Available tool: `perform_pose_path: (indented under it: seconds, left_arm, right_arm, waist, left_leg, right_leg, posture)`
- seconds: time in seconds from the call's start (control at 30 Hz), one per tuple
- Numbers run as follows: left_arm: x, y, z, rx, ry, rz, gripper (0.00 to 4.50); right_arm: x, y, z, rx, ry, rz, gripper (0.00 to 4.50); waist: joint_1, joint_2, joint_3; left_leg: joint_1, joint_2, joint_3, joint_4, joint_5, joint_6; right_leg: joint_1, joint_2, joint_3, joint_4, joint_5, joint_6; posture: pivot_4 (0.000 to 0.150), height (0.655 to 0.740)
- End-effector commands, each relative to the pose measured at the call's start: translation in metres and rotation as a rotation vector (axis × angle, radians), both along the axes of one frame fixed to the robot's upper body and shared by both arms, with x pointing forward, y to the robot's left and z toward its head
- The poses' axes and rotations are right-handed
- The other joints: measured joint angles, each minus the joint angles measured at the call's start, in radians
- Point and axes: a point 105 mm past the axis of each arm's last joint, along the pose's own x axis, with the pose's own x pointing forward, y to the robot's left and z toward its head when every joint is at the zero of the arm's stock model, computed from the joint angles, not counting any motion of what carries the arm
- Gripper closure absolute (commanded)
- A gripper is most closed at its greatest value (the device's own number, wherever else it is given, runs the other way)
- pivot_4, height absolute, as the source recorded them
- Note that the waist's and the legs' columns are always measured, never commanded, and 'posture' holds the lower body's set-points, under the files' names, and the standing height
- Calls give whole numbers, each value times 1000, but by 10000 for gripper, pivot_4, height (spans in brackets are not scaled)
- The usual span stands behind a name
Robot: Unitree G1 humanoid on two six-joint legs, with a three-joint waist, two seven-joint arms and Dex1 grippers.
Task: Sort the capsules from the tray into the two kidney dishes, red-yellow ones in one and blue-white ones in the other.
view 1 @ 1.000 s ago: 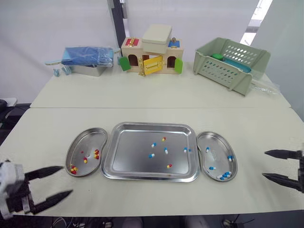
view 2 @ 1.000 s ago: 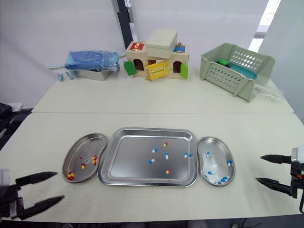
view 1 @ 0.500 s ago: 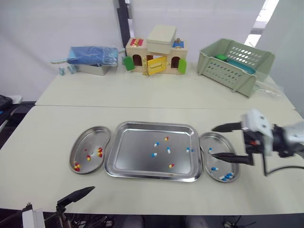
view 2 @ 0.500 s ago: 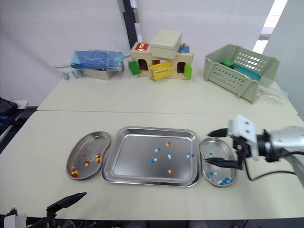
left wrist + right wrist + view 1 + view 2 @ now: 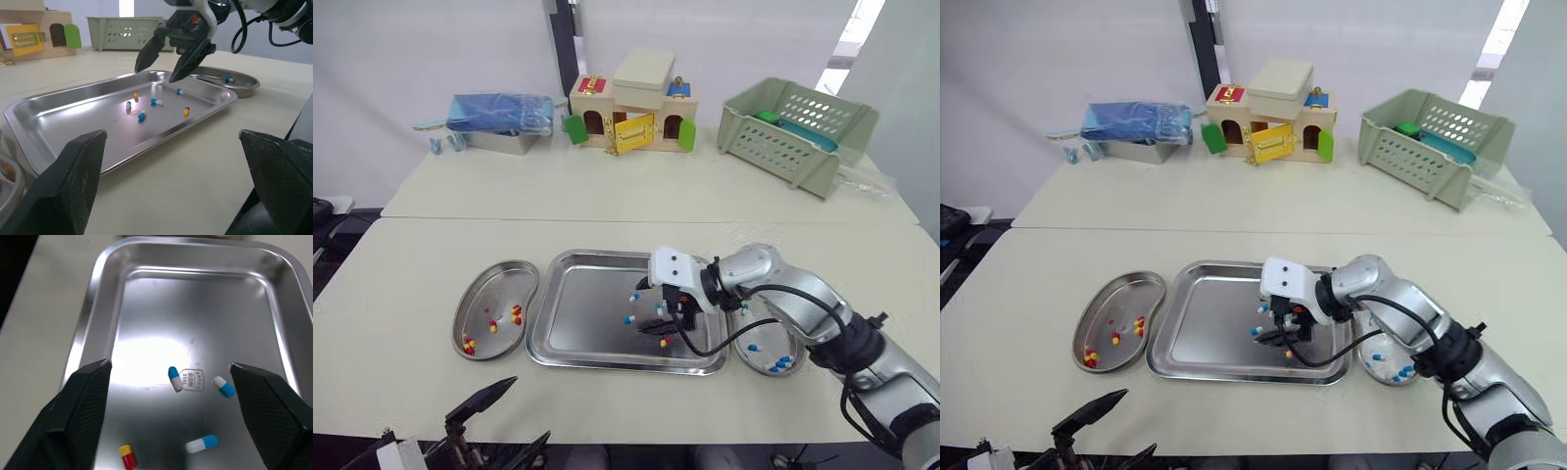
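**Left gripper** [image 5: 529, 409]: parked low at the near table edge, well apart from both dishes. Fingers spread wide, nothing held.

**Left kidney dish** [image 5: 495, 287]: loaded with about half a dozen sorted red-yellow capsules [image 5: 515, 313] in small scattered groups. No blue-white seen among them.

**Tray** [image 5: 582, 313]: not yet cleared.
- Counted from the left wrist view: six capsules loose on the tray floor.
- Split as four loose blue-white capsules [image 5: 156, 102] and two loose red-yellow capsules [image 5: 186, 111].
- All lying flat and apart from one another, toward the tray's right half.

**Right gripper** [image 5: 642, 309]: poised just above that scatter, apparently clear of the tray floor. Fingers wide apart, nothing between them. No capsule yet bracketed closely enough to name the target with confidence.

**Right kidney dish** [image 5: 766, 338]: partly hidden behind the right arm. Several sorted blue-white capsules [image 5: 780, 363] visible, mostly bunched at the near end. No red-yellow seen there.

**Assessment**
- Judged more than half done, with colours kept separate so far.
- Outstanding: four blue-white picks to the right dish and two red-yellow to the left.
- No capsule seen spilled on the table.
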Motion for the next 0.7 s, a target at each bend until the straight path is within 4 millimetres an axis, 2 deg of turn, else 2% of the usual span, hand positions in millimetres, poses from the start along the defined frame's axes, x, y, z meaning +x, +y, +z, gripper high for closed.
perform_pose_path:
  seconds: [0.03, 0.37, 0.7]
  left_arm:
    - [0, -2, 3, 7, -17, 8, 0]
    - [0, -7, 3, -6, -14, 22, 0]
    - [0, -7, 4, -6, -12, 28, 0]
  right_arm:
    - [6, 9, -3, -34, -49, 32, 15460]
    - [10, 20, -26, -80, -38, 54, 15460]
    - [5, 16, -37, -113, -25, 83, 39371]
  waist:
    - [-1, 0, 0]
    - [-5, 0, 0]
    - [-8, 0, 0]
  left_leg:
    - [0, 0, 0, 0, 0, 0]
    - [-3, 0, 0, 0, 0, 0]
    - [-9, 0, -1, 3, 0, 0]
  right_leg:
    - [0, 0, 0, 0, 0, 0]
    - [-3, 0, 0, 1, 0, 0]
    - [-9, 0, -1, 2, 1, 0]
  posture:
    - [1500, 7400]
    - [1500, 7400]
    - [1500, 7400]
